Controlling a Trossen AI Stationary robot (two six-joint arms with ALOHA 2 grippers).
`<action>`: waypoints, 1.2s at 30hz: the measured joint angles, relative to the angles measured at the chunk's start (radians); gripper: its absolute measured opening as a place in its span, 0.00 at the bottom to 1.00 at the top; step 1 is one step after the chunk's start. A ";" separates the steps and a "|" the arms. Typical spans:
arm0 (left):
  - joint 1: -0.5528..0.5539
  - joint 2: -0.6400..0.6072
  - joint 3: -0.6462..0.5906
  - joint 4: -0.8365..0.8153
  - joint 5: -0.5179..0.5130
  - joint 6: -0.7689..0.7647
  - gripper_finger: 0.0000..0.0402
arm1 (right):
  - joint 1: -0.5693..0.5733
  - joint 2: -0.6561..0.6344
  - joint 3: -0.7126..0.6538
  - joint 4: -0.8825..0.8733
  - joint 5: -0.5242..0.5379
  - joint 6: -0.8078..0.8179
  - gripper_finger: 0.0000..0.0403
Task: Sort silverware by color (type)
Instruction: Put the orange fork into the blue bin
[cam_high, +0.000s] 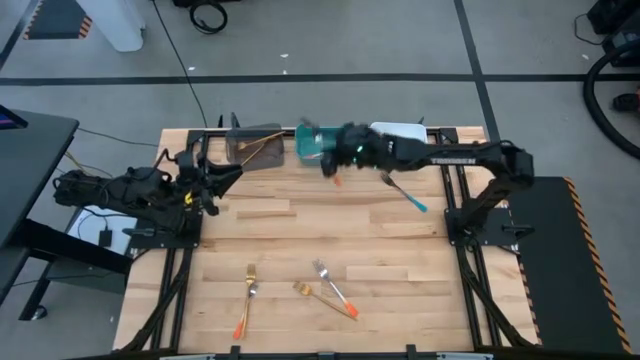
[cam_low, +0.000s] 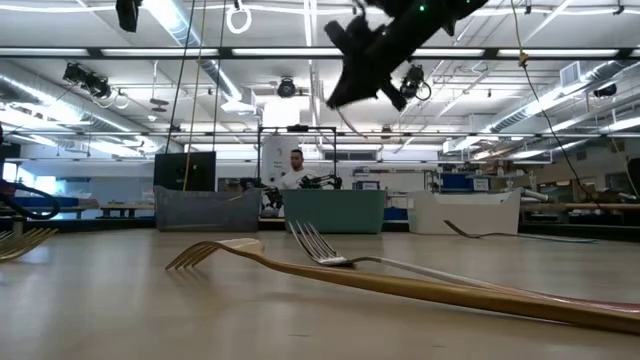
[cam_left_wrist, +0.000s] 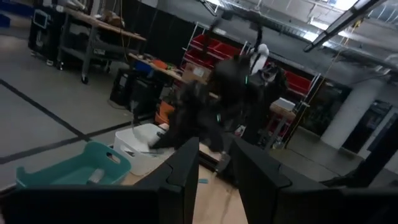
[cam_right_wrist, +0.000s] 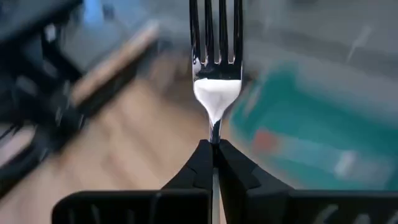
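The right pincer (cam_high: 330, 160) hangs above the far middle of the wooden desk (cam_high: 300, 225), beside the teal bin (cam_high: 312, 143), and its two fingers are closed tight on the neck of a silver fork (cam_right_wrist: 216, 56), whose tines point away from the wrist camera; an orange tip (cam_high: 337, 181) shows just under the pincer in the high view, so this looks like an orange-handled fork, though the handle itself is hidden. In the low view the same pincer (cam_low: 365, 60) sits high above the desk surface. The left pincer (cam_high: 228, 175) rests at the left side of the desk, near the grey bin (cam_high: 254, 146), with its fingers (cam_left_wrist: 186, 174) apart and nothing between them. A blue-handled fork (cam_high: 405, 194) lies slanted on the desk under the right arm, below the white bin (cam_high: 405, 131). Near the front edge, an orange-handled piece (cam_high: 246, 300) lies together with a gold fork to the left, while another orange-handled fork (cam_high: 335, 289) lies crossed over a gold fork (cam_high: 315, 295) a little to the right. From desk level the gold fork (cam_low: 400, 285) stretches across the foreground with the silver tines (cam_low: 315, 243) behind it. A person (cam_low: 295, 172) sits in the room behind the desk.
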 joint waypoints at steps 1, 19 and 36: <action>0.009 0.000 0.000 0.000 0.000 0.013 0.26 | -0.015 -0.012 0.000 0.048 0.025 -0.056 0.03; 0.374 0.000 0.000 0.007 -0.001 0.165 0.26 | -0.333 0.046 0.002 0.376 -0.284 -0.607 0.03; 0.666 -0.001 0.001 0.134 0.000 0.012 0.26 | -0.554 0.230 0.002 0.451 -0.910 -0.557 0.03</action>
